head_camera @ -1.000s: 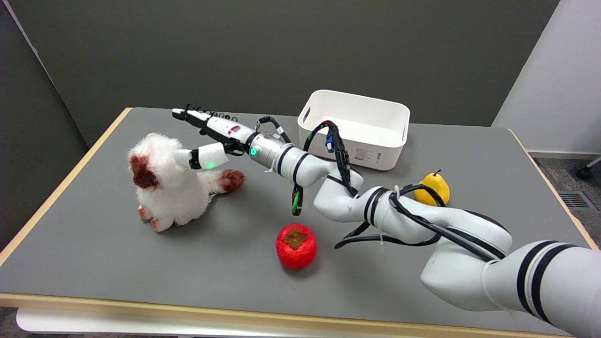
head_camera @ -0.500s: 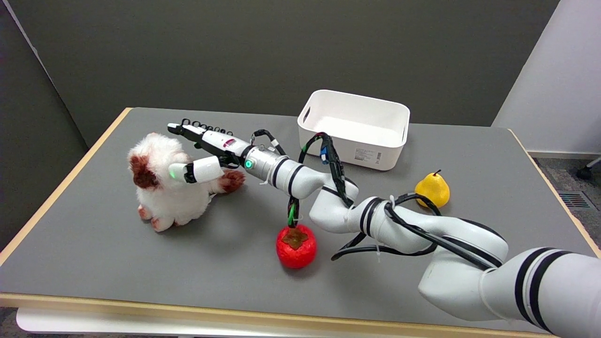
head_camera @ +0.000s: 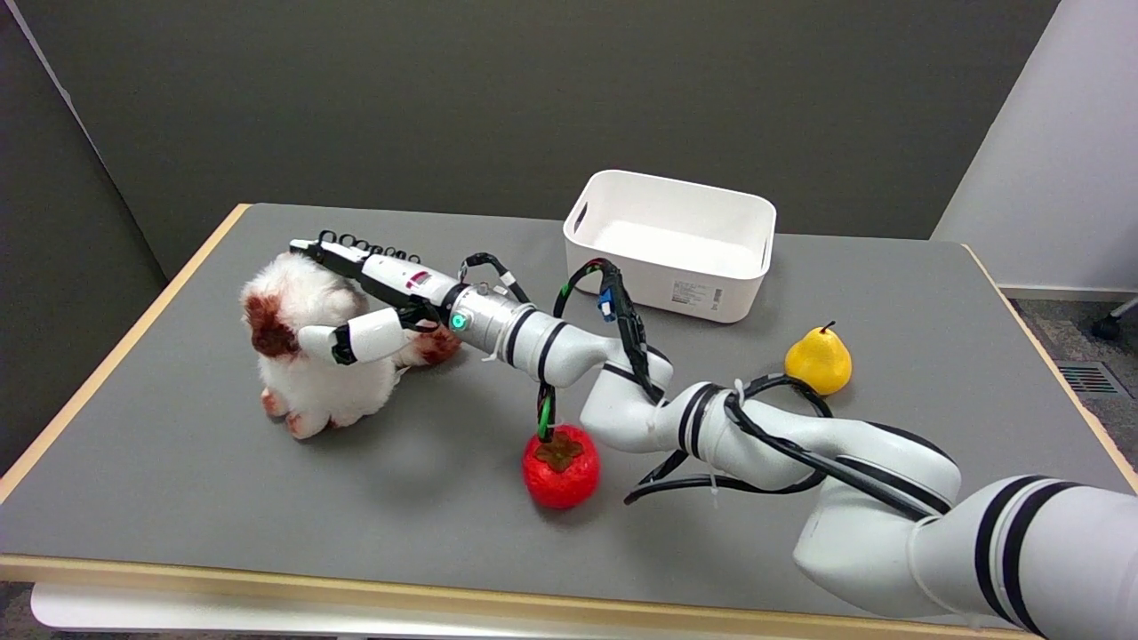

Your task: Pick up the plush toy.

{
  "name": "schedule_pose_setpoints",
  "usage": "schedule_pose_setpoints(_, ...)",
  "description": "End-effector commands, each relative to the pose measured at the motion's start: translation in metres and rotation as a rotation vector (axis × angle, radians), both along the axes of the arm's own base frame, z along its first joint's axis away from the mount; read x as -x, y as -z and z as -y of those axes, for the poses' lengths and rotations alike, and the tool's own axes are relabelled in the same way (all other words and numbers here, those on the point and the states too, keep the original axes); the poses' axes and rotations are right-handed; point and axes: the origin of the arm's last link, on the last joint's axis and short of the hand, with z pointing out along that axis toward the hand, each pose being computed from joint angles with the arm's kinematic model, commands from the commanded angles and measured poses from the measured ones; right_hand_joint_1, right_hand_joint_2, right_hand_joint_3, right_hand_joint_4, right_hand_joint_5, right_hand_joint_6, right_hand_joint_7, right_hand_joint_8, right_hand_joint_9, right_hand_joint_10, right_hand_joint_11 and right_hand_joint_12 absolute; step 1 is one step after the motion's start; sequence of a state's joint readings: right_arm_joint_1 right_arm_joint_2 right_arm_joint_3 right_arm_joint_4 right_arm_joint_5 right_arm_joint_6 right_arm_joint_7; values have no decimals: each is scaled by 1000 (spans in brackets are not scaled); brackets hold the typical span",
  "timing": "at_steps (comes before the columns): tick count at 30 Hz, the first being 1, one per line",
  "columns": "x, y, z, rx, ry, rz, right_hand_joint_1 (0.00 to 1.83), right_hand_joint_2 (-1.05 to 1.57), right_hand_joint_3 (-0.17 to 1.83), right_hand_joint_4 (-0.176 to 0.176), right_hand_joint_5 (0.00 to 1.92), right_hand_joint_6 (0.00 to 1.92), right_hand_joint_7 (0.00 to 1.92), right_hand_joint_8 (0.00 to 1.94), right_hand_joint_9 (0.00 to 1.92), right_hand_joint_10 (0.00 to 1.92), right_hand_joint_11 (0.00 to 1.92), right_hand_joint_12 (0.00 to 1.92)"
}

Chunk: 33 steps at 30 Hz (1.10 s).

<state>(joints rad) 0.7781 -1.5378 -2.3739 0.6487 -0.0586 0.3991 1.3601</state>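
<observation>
A lab: grey partition walls (head_camera: 533, 89); bare grey test table (head_camera: 267, 498); robot arm (head_camera: 800, 444)

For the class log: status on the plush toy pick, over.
Right hand open, straddling plush toy. Toy on table, not lifted. Nothing blocking; persimmon sits apart.

You had a grey table (head_camera: 222, 480) filling most of the frame, its top matte and edged with a light wood strip that ran along the left side and the bottom. Behind it a dark grey-green wall (head_camera: 498, 98) stretched across the top of the frame, evenly lit, with a darker panel (head_camera: 53, 222) angled in at the upper left. At the upper right stood a pale white partition (head_camera: 1049, 151), with a baseboard at its foot. Below that, at the right edge, you saw grey carpet (head_camera: 1058, 329), a small floor vent (head_camera: 1085, 378) and a caster wheel (head_camera: 1107, 327).
</observation>
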Motion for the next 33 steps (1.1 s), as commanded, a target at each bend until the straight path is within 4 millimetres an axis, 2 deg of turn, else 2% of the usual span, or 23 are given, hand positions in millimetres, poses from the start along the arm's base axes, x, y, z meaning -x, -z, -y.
schedule_pose_setpoints(1,4,15,-13,-60,-11,9,499,576,970,24,-1,109,-1,8,-1,217,-1,389)
schedule_pose_setpoints(3,5,16,-15,-61,-6,11,514,579,968,18,-1,102,-1,4,-1,216,-1,402)
schedule_pose_setpoints(4,6,16,-16,-60,-3,11,603,580,980,19,2,74,-1,18,0,225,-1,466)
schedule_pose_setpoints(5,7,16,-16,-60,0,11,696,582,993,19,5,46,2,44,3,249,0,552)
schedule_pose_setpoints(7,9,17,-17,-61,4,9,615,612,1005,20,-1,119,47,219,41,499,22,846)
schedule_pose_setpoints(9,11,17,-19,-61,8,8,653,656,973,31,-1,235,168,281,189,590,109,1063)
schedule_pose_setpoints(11,12,17,-19,-61,12,8,670,668,962,37,18,264,226,307,249,641,146,1144)
schedule_pose_setpoints(15,15,16,-20,-56,21,4,676,668,958,45,56,270,288,343,294,699,171,1199)
schedule_pose_setpoints(22,16,13,-17,-42,29,-5,556,620,935,45,-1,177,122,249,157,581,70,1124)
schedule_pose_setpoints(24,16,12,-17,-38,32,-9,500,600,976,42,-1,126,69,259,110,590,89,1030)
schedule_pose_setpoints(26,16,12,-16,-34,35,-12,523,604,987,37,-1,93,55,214,75,585,81,986)
schedule_pose_setpoints(28,16,12,-15,-31,38,-16,533,603,938,35,-1,66,47,212,80,546,39,1071)
schedule_pose_setpoints(30,18,12,-13,-23,45,-37,503,579,935,41,-1,16,19,152,39,507,26,1029)
schedule_pose_setpoints(33,27,12,-10,-5,63,-84,546,566,806,43,-1,-1,-1,-1,-1,325,-1,1076)
